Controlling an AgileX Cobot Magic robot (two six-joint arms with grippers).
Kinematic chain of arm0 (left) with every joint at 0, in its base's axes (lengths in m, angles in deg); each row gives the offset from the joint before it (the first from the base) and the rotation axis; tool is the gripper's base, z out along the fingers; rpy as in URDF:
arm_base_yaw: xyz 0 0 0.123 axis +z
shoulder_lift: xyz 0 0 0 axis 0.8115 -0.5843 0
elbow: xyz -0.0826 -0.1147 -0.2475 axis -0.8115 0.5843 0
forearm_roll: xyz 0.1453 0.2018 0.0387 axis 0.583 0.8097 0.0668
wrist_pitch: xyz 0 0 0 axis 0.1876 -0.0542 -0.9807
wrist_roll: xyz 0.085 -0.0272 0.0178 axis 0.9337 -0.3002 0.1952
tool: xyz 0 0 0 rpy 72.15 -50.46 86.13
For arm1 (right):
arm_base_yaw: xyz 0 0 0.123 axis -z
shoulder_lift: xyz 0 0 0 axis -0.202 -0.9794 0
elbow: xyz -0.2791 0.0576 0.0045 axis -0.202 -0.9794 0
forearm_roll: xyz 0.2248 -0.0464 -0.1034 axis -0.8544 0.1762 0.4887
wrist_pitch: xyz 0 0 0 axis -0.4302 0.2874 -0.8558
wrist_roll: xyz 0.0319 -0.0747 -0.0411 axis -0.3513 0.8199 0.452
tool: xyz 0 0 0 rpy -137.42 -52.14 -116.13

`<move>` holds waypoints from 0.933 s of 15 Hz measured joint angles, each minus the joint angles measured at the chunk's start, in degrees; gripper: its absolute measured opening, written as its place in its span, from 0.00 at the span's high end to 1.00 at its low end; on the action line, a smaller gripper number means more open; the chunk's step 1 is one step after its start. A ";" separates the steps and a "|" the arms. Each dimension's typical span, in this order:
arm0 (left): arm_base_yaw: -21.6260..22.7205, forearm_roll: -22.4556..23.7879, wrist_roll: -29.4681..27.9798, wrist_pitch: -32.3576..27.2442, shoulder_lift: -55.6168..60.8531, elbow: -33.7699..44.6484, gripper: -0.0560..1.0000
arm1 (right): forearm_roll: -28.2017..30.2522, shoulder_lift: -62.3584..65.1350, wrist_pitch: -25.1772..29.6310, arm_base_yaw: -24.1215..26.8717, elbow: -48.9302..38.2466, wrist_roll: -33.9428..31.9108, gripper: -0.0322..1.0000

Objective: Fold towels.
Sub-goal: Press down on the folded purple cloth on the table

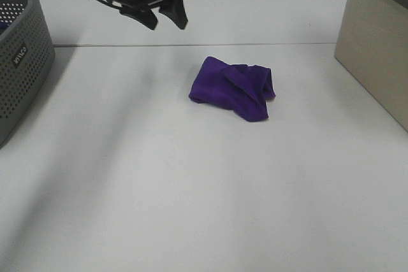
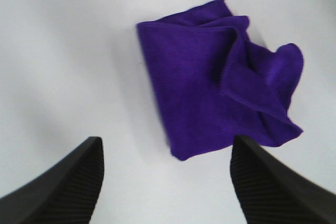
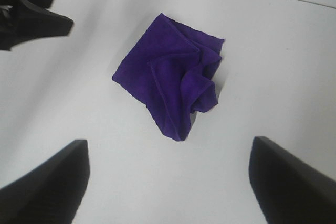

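Note:
One deep purple towel (image 1: 234,87) lies crumpled in a loose heap on the white table, a little right of centre. My left gripper (image 1: 167,22) hangs in the air behind and to the left of it, open and empty. The left wrist view looks down on the towel (image 2: 205,87), rumpled folds on one side, between the spread fingers of the left gripper (image 2: 166,182). In the right wrist view the towel (image 3: 170,85) lies ahead of my right gripper (image 3: 169,177), which is open, holds nothing and hovers above the table. The exterior view does not show the right arm.
A grey perforated basket (image 1: 22,62) stands at the table's left edge. A beige box (image 1: 376,49) stands at the right. The left gripper (image 3: 31,17) shows in a corner of the right wrist view. Bare white table (image 1: 191,189) surrounds the towel.

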 joint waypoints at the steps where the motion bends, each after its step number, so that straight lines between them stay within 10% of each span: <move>1: 1.09 3.90 -1.32 -0.74 1.66 -0.11 0.35 | -0.52 -0.92 -0.11 0.00 0.00 0.11 0.19; 6: 9.45 19.19 -5.90 -1.09 9.51 -0.23 0.35 | -5.10 -11.69 -3.38 -5.04 0.00 3.90 0.19; 14: 15.76 17.59 -5.90 -1.09 9.51 -0.23 0.35 | 1.38 -24.58 -16.73 -7.05 0.00 -15.36 0.10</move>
